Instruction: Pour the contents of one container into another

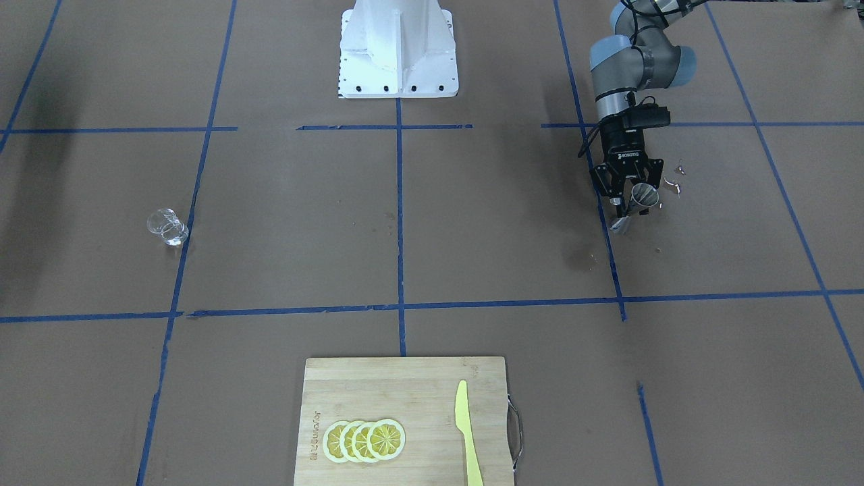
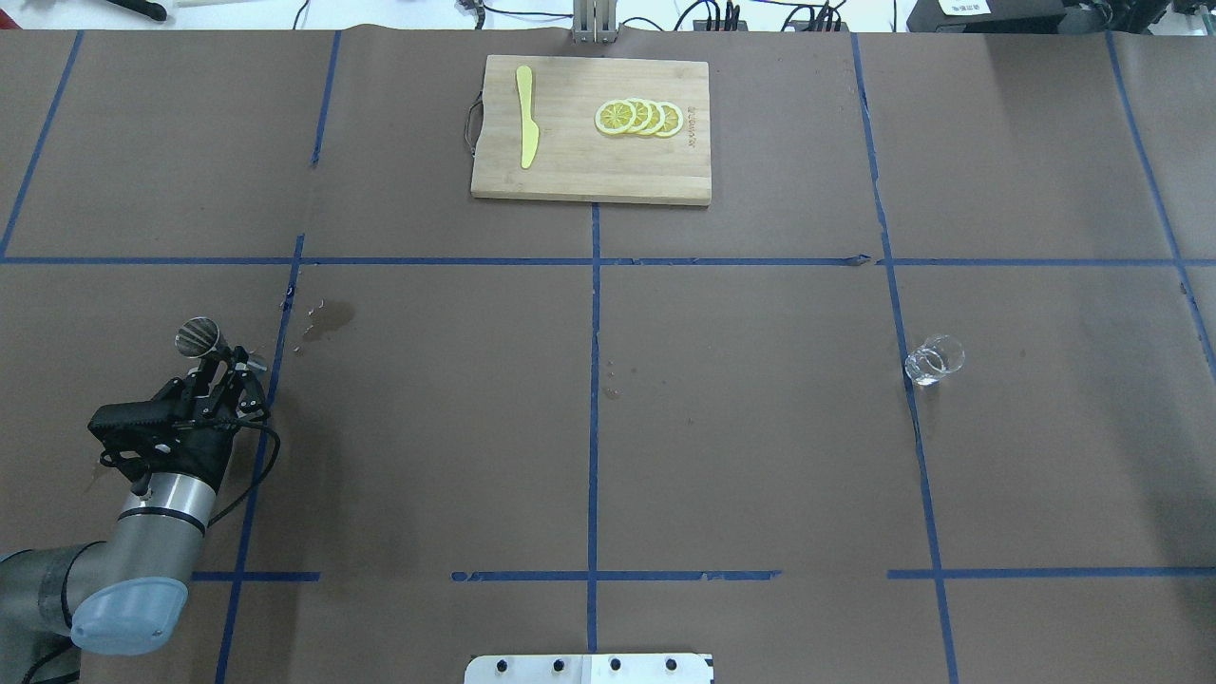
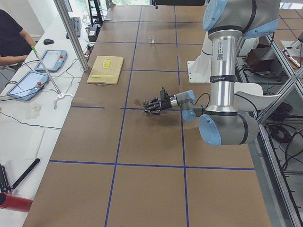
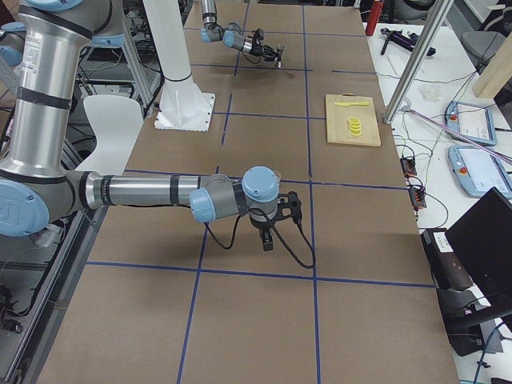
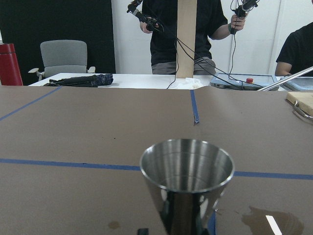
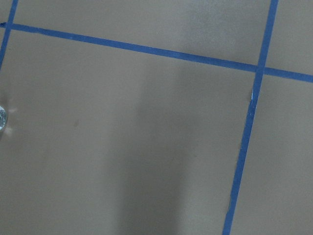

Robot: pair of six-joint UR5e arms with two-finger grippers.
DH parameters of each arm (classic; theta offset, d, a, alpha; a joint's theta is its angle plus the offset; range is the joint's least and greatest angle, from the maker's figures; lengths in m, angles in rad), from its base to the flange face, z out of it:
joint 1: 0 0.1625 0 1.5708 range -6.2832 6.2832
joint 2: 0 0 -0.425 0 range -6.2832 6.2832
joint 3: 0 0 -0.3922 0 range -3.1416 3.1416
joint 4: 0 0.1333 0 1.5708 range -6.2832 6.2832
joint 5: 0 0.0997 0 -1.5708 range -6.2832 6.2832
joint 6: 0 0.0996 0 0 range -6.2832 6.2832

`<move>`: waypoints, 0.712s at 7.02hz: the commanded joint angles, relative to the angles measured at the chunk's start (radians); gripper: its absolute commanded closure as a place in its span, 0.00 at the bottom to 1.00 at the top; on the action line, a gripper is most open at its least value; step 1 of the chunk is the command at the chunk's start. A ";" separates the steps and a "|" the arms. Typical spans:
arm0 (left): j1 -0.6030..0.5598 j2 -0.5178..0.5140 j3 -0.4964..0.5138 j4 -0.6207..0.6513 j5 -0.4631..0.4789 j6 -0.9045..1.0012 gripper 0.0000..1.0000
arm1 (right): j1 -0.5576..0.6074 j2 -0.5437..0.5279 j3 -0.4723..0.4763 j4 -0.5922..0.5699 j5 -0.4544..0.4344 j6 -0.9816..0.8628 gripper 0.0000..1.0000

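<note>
The steel jigger stands upright at the table's left side, and its open cup fills the left wrist view. My left gripper reaches in level with the table and is closing around the jigger's narrow waist. The clear glass cup stands alone far to the right, beside a blue tape line. Its edge just shows in the right wrist view. My right gripper appears only in the exterior right view, pointing down over bare table. It is open.
A wooden cutting board with lemon slices and a yellow knife lies at the far middle edge. A wet stain marks the paper right of the jigger. The white robot base sits at the near edge.
</note>
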 commanded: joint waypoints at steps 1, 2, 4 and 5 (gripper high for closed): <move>0.000 0.003 0.003 -0.031 0.001 0.003 0.91 | 0.000 0.000 0.000 0.000 0.000 0.000 0.00; 0.000 0.002 0.000 -0.033 0.004 0.004 1.00 | 0.000 0.000 0.000 0.000 0.000 0.000 0.00; 0.000 0.003 -0.005 -0.035 0.009 0.003 1.00 | 0.000 0.000 0.000 0.000 0.000 0.000 0.00; 0.000 -0.003 -0.014 -0.035 0.009 0.013 1.00 | 0.000 0.000 0.000 0.000 0.000 0.000 0.00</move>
